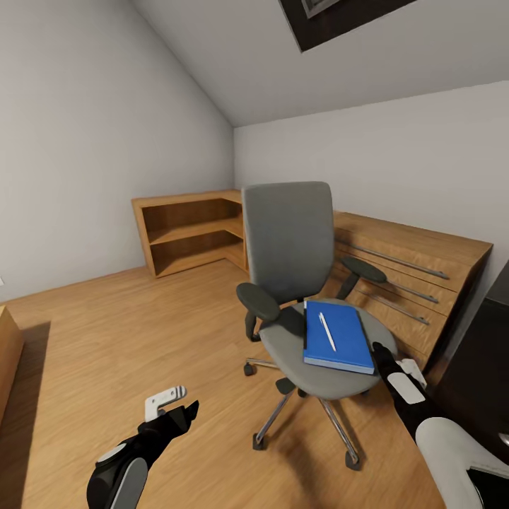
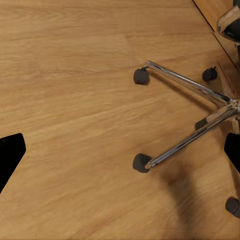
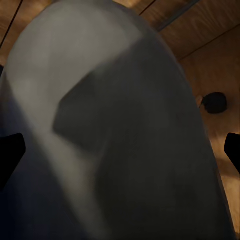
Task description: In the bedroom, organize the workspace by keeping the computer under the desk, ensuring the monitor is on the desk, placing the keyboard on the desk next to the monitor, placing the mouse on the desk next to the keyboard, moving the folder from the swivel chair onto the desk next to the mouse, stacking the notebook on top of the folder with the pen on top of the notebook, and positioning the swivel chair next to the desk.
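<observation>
The swivel chair (image 1: 290,240) stands mid-room on the wooden floor, its grey seat (image 1: 332,378) facing me. On the seat lies the bright blue folder (image 1: 343,343) with the white pen (image 1: 327,331) on top of it. The notebook is hidden or out of view. My right gripper (image 1: 378,350) is open at the folder's near right corner, close over the seat edge; its wrist view has the blurred grey seat (image 3: 115,130) right in front. My left gripper (image 1: 189,408) hangs open and empty over the floor left of the chair's silver star base (image 2: 200,100).
A light wooden cabinet (image 1: 417,283) with long silver handles runs along the wall behind the chair, joined to an open wooden shelf (image 1: 187,233) in the corner. A black furniture side (image 1: 481,367) stands at the right edge. Bare floor (image 1: 120,332) spreads to the left.
</observation>
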Robot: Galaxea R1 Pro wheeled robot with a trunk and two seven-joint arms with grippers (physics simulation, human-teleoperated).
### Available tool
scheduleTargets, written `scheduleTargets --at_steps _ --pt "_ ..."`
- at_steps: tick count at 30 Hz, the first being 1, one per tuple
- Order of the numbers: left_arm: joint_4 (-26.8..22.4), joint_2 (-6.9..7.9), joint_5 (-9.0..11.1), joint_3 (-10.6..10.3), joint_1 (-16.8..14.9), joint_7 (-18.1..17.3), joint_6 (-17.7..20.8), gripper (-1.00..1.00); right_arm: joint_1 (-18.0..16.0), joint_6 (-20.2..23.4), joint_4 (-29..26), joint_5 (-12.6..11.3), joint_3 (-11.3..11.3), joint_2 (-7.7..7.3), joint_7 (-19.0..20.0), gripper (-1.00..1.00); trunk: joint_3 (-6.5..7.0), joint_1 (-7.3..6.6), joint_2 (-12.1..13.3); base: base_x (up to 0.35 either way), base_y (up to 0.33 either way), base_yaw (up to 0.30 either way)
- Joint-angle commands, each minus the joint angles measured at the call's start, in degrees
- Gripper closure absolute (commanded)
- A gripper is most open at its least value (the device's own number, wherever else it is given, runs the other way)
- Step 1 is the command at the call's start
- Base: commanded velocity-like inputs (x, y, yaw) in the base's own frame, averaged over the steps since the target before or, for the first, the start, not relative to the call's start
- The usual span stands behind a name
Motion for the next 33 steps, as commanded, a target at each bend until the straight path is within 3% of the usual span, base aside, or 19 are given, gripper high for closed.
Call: scheduleTargets --at_steps 1,13,33 --pt "-0.06 0.0 0.6 -0.05 -0.04 0.54 0.13 -1.0 0.02 -0.19 0.74 -1.05 0.21 0.03 -0.21 -1.0 -0.06 0.0 -0.01 0.07 0.0 0.0" --pt "-0.06 -0.07 0.67 -0.13 -0.04 0.54 0.26 -1.0 0.02 -0.19 0.63 -1.05 0.21 0.01 -0.21 -1.0 -0.06 0.0 -0.01 0.031 0.0 0.0" --pt "0.07 -0.08 0.67 -0.23 -0.04 0.54 0.25 -1.0 0.02 -0.19 0.64 -1.04 0.3 0.03 -0.21 -1.0 -0.06 0.0 -0.01 -0.18 0.0 0.0"
